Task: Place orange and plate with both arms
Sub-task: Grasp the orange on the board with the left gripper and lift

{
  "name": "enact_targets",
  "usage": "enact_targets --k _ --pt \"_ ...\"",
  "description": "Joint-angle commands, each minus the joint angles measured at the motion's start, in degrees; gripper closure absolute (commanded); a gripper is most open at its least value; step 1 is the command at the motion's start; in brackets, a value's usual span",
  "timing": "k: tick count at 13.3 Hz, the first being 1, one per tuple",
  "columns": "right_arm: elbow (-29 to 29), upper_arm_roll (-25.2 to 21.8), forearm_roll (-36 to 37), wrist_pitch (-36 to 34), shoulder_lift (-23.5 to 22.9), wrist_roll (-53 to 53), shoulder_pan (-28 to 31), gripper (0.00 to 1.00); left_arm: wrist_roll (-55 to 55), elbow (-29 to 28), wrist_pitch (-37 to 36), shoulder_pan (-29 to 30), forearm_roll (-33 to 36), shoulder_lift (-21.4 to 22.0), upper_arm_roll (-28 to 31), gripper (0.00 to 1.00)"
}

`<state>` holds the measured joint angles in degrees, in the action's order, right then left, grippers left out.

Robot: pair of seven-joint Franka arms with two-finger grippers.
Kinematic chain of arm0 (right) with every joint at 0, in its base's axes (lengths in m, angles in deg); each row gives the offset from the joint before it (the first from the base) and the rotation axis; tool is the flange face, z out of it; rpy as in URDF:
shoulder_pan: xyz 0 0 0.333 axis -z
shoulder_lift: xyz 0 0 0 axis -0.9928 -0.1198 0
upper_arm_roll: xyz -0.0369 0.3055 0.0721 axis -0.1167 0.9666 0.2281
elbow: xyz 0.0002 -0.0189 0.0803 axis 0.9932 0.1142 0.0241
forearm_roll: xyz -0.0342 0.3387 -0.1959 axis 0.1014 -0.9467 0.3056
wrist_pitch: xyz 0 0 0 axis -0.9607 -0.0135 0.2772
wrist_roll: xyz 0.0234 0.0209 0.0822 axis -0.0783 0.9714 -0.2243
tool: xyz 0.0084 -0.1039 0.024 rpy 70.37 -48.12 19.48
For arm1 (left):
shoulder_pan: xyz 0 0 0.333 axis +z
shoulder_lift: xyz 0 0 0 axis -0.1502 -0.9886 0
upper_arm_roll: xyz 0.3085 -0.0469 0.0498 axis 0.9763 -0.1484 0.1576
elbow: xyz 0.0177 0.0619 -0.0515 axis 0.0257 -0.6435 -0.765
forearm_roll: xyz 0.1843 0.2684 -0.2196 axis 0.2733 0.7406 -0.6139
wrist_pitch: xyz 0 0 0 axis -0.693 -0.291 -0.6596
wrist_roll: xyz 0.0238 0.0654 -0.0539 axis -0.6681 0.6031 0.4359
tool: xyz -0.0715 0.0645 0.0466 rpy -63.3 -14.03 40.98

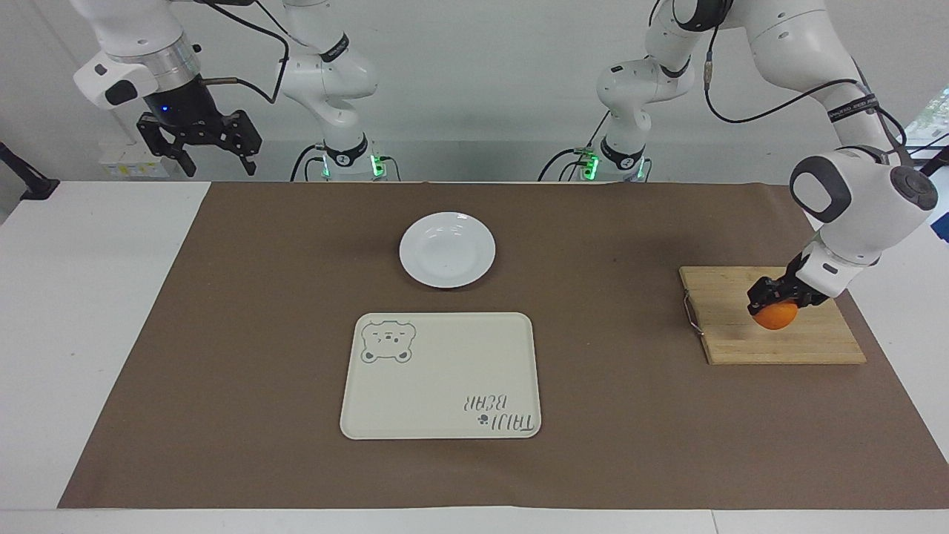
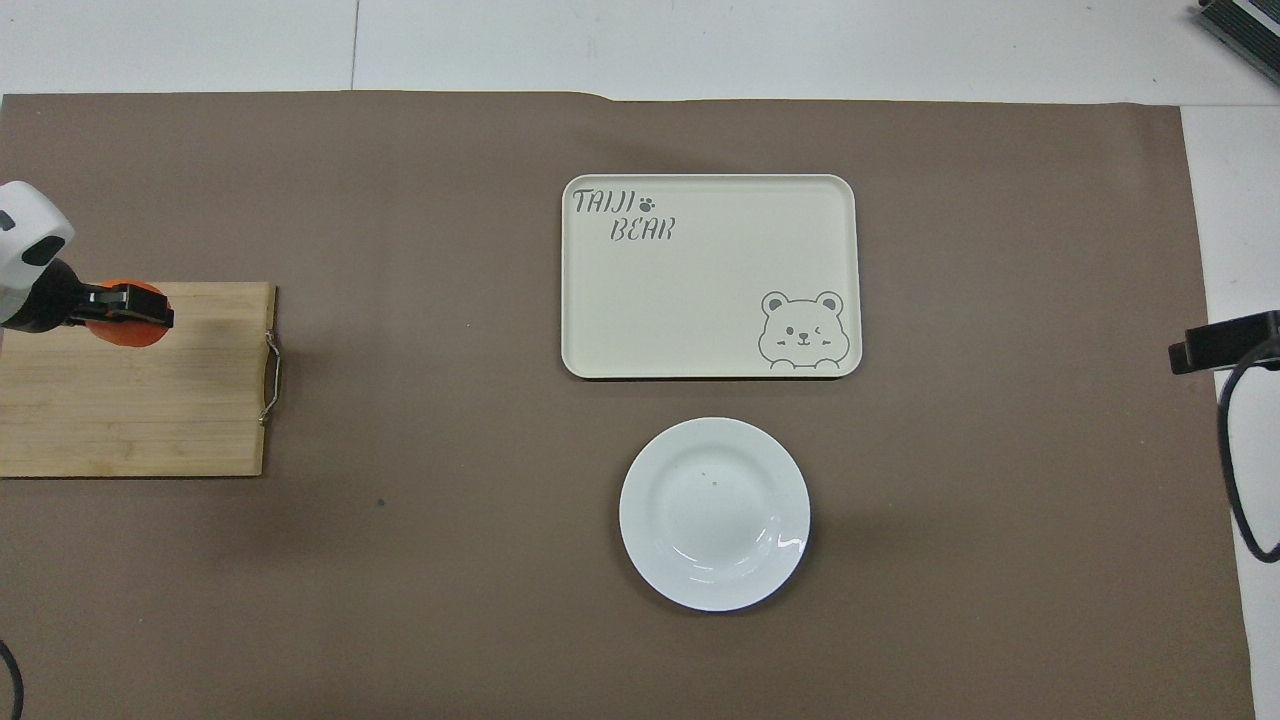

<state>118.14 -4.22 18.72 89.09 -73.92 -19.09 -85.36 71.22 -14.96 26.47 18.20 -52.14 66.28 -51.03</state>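
The orange (image 1: 775, 317) (image 2: 126, 322) hangs a little above the wooden cutting board (image 1: 771, 345) (image 2: 130, 420) at the left arm's end of the table. My left gripper (image 1: 771, 298) (image 2: 130, 306) is shut on the orange from above. The white plate (image 1: 447, 250) (image 2: 714, 513) lies on the brown mat at mid-table, nearer to the robots than the tray. My right gripper (image 1: 200, 152) waits open and empty, high over the right arm's end of the table.
A cream rectangular tray (image 1: 440, 375) (image 2: 710, 276) with a bear drawing lies just farther from the robots than the plate. The cutting board has a metal handle (image 1: 692, 313) on the side toward the table's middle. A brown mat (image 1: 222, 334) covers most of the table.
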Motion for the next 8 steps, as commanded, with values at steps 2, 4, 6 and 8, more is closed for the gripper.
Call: enact_targets --k 2,4,6,8 --pt "0.3 0.3 0.6 -0.4 0.2 -1.2 0.2 0.00 -6.3 3.2 -7.4 -3.4 1.9 4.1 0.6 1.00" --pt "0.3 0.3 0.6 -0.4 0.2 -1.2 0.2 0.00 -8.8 5.4 -11.3 -6.2 3.3 5.2 0.6 1.00" --pt "0.2 0.3 0.6 -0.4 0.2 -1.2 0.2 0.00 -10.4 7.1 -14.0 -8.7 3.8 5.8 0.6 1.00" --pt "0.3 0.3 0.6 -0.4 0.2 -1.2 0.2 0.00 -10.2 9.3 -17.7 -9.6 5.0 6.8 0.5 1.00"
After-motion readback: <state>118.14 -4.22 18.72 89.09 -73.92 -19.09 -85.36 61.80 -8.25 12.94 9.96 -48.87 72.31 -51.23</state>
